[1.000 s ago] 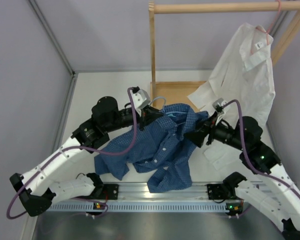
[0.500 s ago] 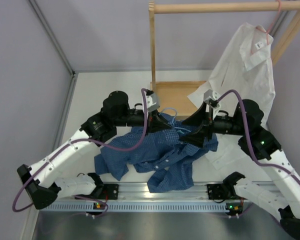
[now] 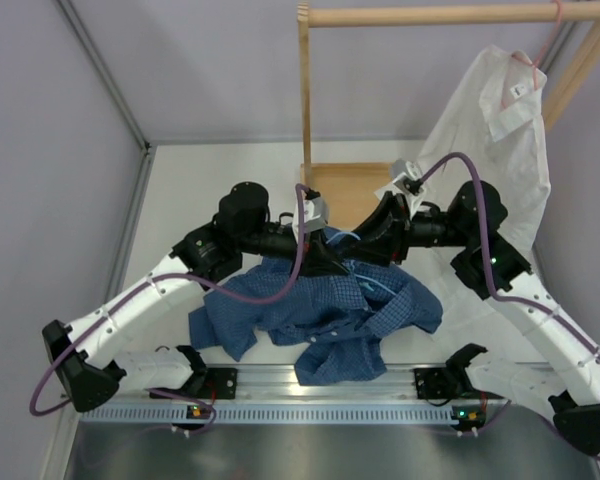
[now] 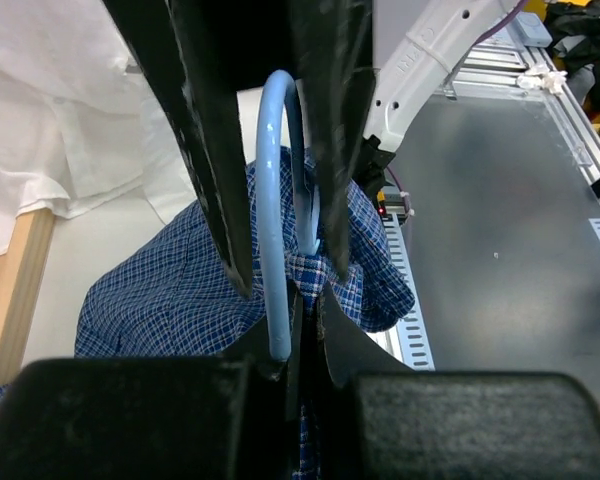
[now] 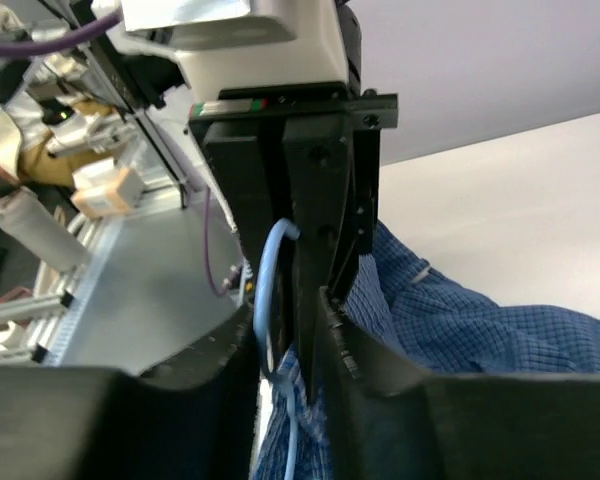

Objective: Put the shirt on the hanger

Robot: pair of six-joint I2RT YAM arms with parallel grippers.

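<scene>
From above, my two arms meet over the middle of the surface (image 3: 210, 180), and the dark blue shirt (image 3: 310, 310) lies crumpled under them with one sleeve trailing toward the near edge. Bits of the light blue hanger (image 3: 346, 236) show at the collar end. In the left wrist view, my left gripper (image 4: 305, 305) is clamped shut on the hanger (image 4: 272, 200) at the base of its hook, with a fold of checked cloth pinched in too. My right gripper (image 4: 290, 278) straddles the hook loop. In the right wrist view, those right jaws stand parted, with a sliver of gap beside the wire, so I judge they aren't gripping it. The shirt is light and limp, so it will sag and bunch; I'd take it by the collar or shoulder seam. The wire is stiff, thin and slick, so it's best held at the neck.
</scene>
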